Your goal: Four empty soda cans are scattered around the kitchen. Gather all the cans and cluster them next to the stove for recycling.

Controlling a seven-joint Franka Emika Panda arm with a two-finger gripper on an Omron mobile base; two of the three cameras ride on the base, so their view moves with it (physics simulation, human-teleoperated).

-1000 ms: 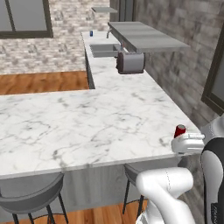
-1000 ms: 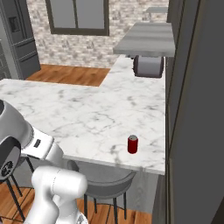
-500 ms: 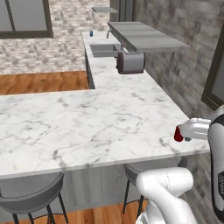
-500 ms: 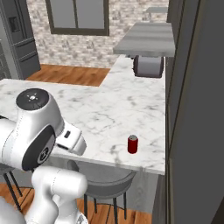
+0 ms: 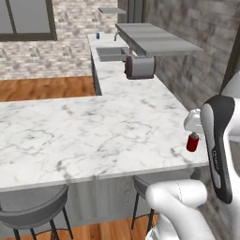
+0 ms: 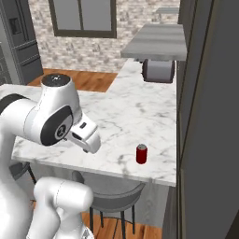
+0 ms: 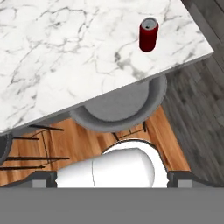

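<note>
**One red can upright near the table corner**

One red soda can (image 5: 192, 142) (image 6: 141, 153) (image 7: 148, 34) was seen standing upright, long axis vertical, silver top up, on the marble table (image 5: 84, 136) (image 6: 116, 116) (image 7: 65, 48) near its corner. A blue can (image 5: 98, 35) was seen far off beside the sink (image 5: 112, 54). Two stools (image 5: 33, 213) (image 7: 116, 109) were tucked below. The fingers were spread wide, nothing held.

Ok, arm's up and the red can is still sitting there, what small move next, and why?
Probably swing the hand forward and down toward the red soda can. It stands upright and alone near the corner of the marble counter, above a grey stool. In the hand view the can sits far off near the top edge, so the open gripper is not yet lined up over it.
</note>
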